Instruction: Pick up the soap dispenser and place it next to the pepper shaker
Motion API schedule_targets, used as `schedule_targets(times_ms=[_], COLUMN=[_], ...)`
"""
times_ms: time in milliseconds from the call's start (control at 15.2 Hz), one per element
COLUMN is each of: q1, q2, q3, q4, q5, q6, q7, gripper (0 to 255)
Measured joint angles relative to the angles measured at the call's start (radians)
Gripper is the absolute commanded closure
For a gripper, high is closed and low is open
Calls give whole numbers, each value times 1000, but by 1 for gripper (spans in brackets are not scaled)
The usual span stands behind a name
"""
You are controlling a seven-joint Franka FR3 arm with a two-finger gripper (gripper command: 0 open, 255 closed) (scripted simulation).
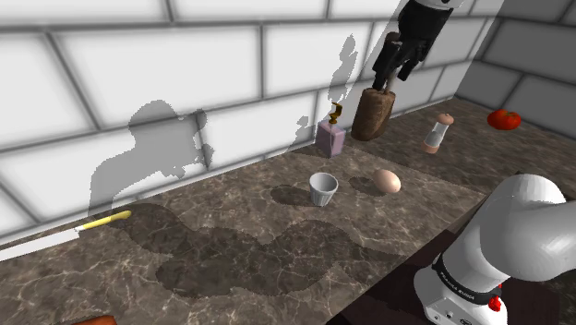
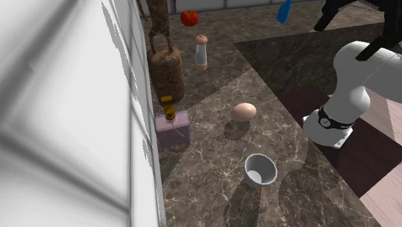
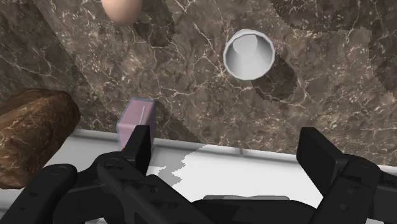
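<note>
The soap dispenser (image 1: 330,138) is a small lavender box with a gold pump, standing against the tiled wall. It also shows in the second exterior view (image 2: 174,128) and beside one finger in the wrist view (image 3: 135,118). The pepper shaker (image 1: 438,133) (image 2: 201,51) stands upright farther along the counter, past a brown lump (image 1: 373,113). My gripper (image 1: 390,81) hangs open above that lump, up and to the right of the dispenser in the shoulder view. In the wrist view my gripper (image 3: 229,149) holds nothing, and the dispenser sits just beyond one fingertip (image 3: 141,141).
A white cup (image 1: 322,188) (image 3: 249,54) and an egg (image 1: 388,181) (image 2: 244,112) lie on the dark marble counter (image 1: 231,249) in front of the dispenser. A tomato (image 1: 503,118) sits beyond the shaker. A yellow-handled object (image 1: 102,222) lies far left by the wall.
</note>
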Motion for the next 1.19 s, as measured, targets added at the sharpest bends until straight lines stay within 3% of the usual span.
schedule_targets(times_ms=[198,594,1188], q1=[-4,-23,-44], q2=[14,108,349], q3=[-14,-89,-222], q4=[-20,-93,-127], q5=[-5,-30,-38], q6=[36,217,515], q7=[-8,-52,-147], gripper=[0,0,0])
